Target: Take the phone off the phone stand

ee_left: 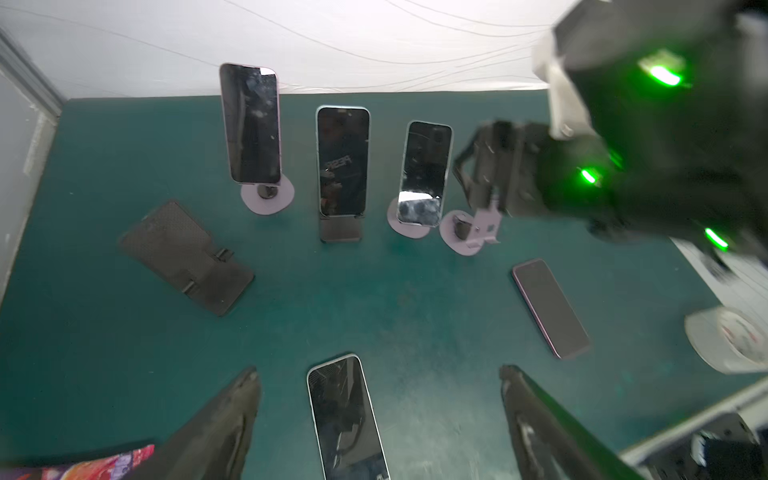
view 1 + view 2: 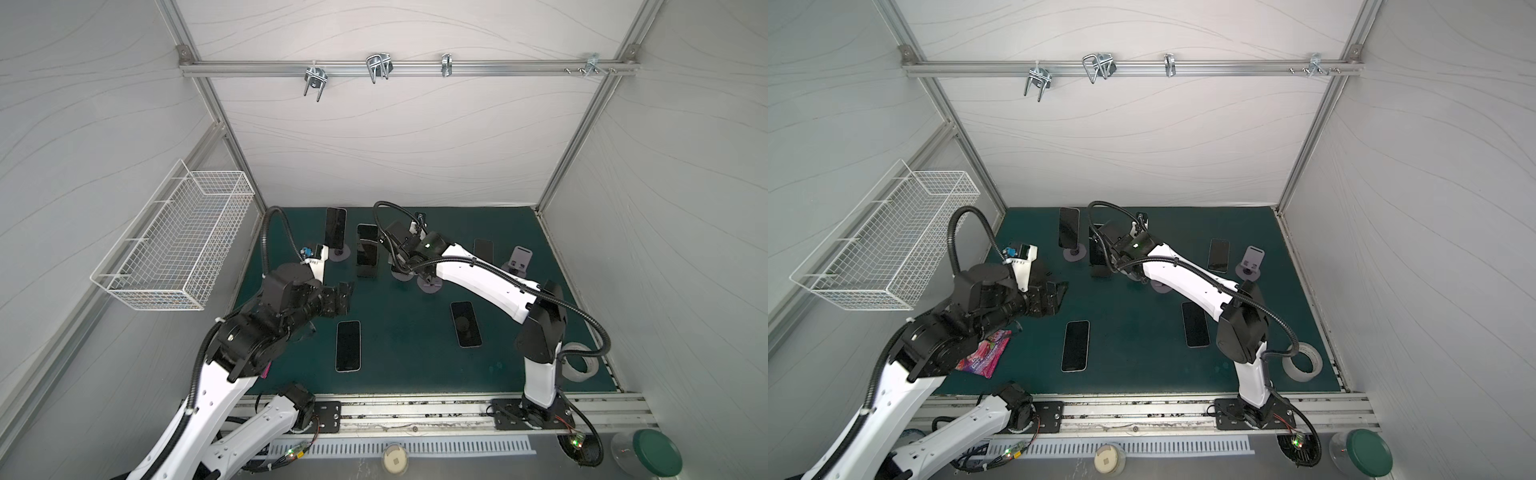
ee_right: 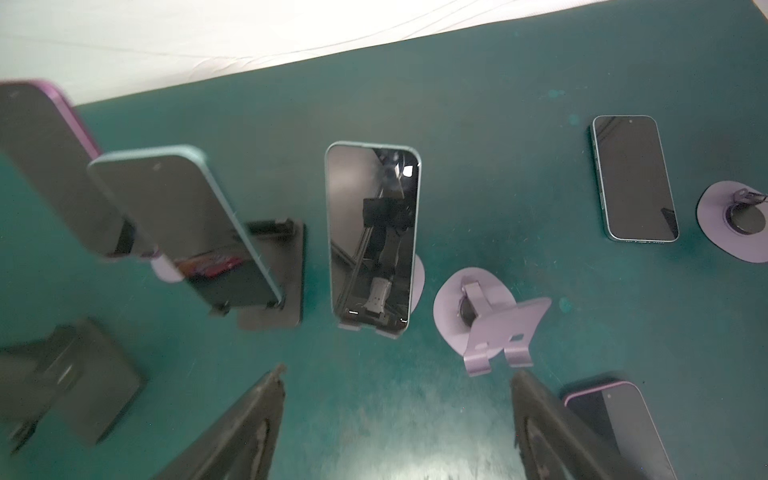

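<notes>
Upright on its lilac phone stand (image 3: 419,282), the teal-edged phone (image 3: 372,232) is shown in the right wrist view but hidden in both top views. The left end effector (image 1: 378,371) and right end effector (image 3: 400,370) are held spread, empty.
</notes>
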### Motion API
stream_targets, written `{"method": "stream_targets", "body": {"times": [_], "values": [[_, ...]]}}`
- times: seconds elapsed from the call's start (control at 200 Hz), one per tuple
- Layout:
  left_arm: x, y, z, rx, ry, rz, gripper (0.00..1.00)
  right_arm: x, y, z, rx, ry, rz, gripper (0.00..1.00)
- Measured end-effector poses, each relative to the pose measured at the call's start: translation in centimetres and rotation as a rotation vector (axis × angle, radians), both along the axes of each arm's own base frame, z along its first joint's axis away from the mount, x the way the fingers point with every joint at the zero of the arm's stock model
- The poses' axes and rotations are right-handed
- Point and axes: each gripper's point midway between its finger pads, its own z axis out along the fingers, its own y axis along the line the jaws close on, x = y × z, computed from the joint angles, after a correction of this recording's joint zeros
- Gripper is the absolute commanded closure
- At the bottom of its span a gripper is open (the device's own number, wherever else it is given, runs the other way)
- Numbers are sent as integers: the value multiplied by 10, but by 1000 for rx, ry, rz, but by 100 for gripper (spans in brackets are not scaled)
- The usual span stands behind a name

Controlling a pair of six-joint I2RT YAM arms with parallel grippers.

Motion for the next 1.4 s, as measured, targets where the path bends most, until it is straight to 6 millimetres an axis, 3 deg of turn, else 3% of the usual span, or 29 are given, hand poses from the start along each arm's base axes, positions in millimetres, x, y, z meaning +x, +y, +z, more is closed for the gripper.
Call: {"method": "stream_targets", "body": {"times": [0.175, 0.5, 0.715, 1.105, 1.395], "values": [[-31, 6, -19, 13, -29, -89, 7, 25, 11, -10, 7, 9, -9, 12], [-46, -7, -37, 94, 24, -251, 7, 55, 24, -43, -21, 48, -18, 12], [-53, -15, -45, 83, 45, -316, 7, 60, 23, -57, -63, 69, -22, 12], [-54, -20, -52, 78, 68, -341, 7, 67, 19, -53, -86, 51, -29, 11], [-56, -22, -58, 79, 82, -359, 6, 77, 16, -73, -113, 61, -49, 10]]}}
